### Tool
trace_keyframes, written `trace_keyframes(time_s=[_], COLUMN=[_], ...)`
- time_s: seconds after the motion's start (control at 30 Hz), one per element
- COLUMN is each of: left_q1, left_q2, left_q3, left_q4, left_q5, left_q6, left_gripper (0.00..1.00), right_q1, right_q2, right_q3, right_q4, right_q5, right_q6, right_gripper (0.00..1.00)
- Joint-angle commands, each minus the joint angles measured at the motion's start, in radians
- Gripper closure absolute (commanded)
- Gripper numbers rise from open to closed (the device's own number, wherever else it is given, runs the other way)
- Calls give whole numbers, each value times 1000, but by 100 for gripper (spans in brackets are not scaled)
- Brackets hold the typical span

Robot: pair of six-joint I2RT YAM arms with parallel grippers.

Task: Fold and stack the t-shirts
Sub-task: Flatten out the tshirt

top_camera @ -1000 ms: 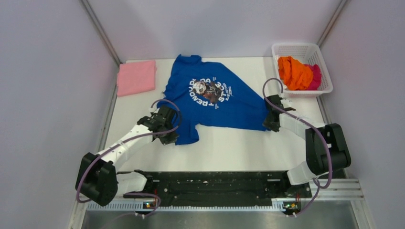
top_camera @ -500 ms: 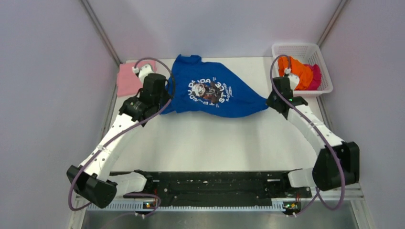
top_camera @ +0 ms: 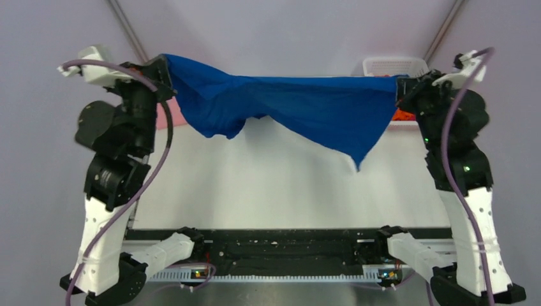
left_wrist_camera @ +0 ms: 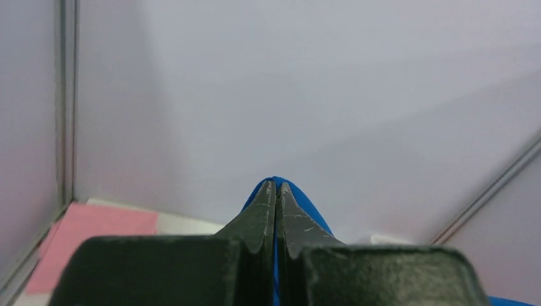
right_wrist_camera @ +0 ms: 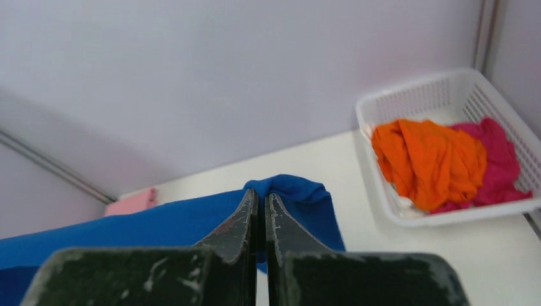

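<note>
The royal blue t-shirt point(top_camera: 300, 105) hangs stretched in the air between both raised arms, its plain side toward the top camera, one corner drooping at the lower right. My left gripper point(top_camera: 164, 64) is shut on its left end; blue cloth point(left_wrist_camera: 300, 203) shows round the closed tips point(left_wrist_camera: 276, 185). My right gripper point(top_camera: 400, 86) is shut on its right end point(right_wrist_camera: 293, 191), tips point(right_wrist_camera: 260, 194) pinching a fold. A folded pink t-shirt point(left_wrist_camera: 89, 233) lies at the table's back left. Orange point(right_wrist_camera: 427, 159) and magenta point(right_wrist_camera: 497, 156) t-shirts lie crumpled in the basket.
The white mesh basket point(right_wrist_camera: 415, 99) stands at the table's back right corner, partly hidden behind the right arm in the top view point(top_camera: 389, 65). Grey walls close in on the left, back and right. The white tabletop point(top_camera: 281, 185) lies below the hanging shirt.
Both arms have risen high from the table, lifting the blue t-shirt off the surface and stretching it taut between them. The print no longer shows.
</note>
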Motion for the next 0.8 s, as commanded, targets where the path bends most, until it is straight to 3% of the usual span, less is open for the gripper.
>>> trace_keyframes(time_s=[0.0, 0.23, 0.43, 0.57, 0.77], left_q1=[1, 2, 2, 1, 1], left_q2=[-54, -71, -31, 15, 140], left_q3=[152, 359, 457, 448, 320], left_q4=[117, 101, 108, 129, 213], left_q5=[136, 336, 348, 290, 48], left_q6=[145, 188, 225, 252, 342], left_gripper=[100, 100, 100, 100, 100], right_q1=[5, 5, 7, 7, 5], right_q2=[-70, -180, -215, -188, -123], right_q3=[152, 252, 288, 272, 148], right_q4=[-42, -58, -45, -45, -7], right_q5=[-168, -293, -352, -320, -132], right_q6=[-69, -57, -53, -53, -52], right_gripper=[100, 100, 100, 100, 100])
